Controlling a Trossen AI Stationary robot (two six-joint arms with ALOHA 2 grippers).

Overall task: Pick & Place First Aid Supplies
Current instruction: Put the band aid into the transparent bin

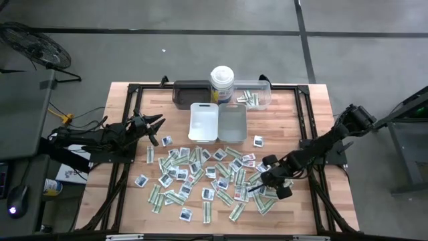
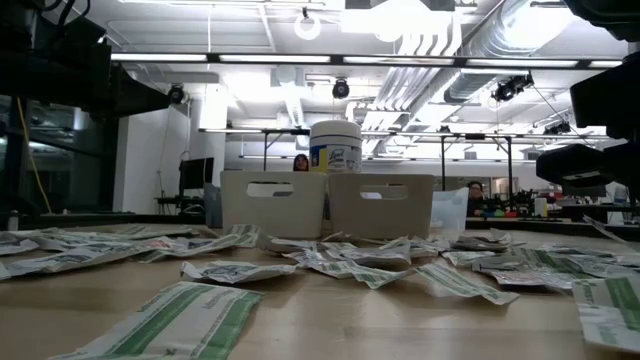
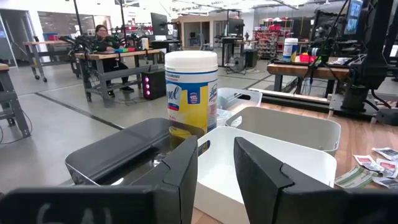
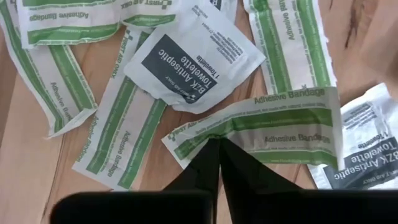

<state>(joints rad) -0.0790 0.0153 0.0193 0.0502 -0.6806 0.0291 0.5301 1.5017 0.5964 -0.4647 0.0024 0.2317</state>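
Green-striped bandage strip (image 4: 273, 127) sits pinched in the closed right claw (image 4: 217, 148), shown only by its wrist view.

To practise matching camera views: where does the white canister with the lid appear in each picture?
High view: canister at the table's far edge, centre.
Low view: canister behind the two trays.
Left wrist view: canister beyond the fingers.
Right wrist view: not in it.
Shared landmark: the trays beside it.

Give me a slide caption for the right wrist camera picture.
Right hand pinched shut on an adhesive bandage strip, among more strips and a towelette packet on the wooden table.
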